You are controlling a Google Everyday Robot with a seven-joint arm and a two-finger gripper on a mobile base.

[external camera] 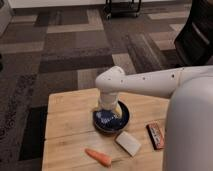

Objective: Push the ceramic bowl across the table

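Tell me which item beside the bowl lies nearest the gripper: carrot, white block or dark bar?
The white block, just off the ceramic bowl where the gripper hangs, jaws open; the carrot and dark bar lie farther.

Our 1 white arm [150,82] stretches out from the torso [192,125] at the right edge of view, wrist [110,84] bent straight down; the gripper [108,109] hangs directly beneath that wrist, pointing downward, its 2 fingers [118,107] spread wide apart.

ceramic bowl [111,122] 1 | carrot [98,157] 1 | block [128,143] 1 | bar [155,136] 1 | gripper [108,109] 1, at bowl
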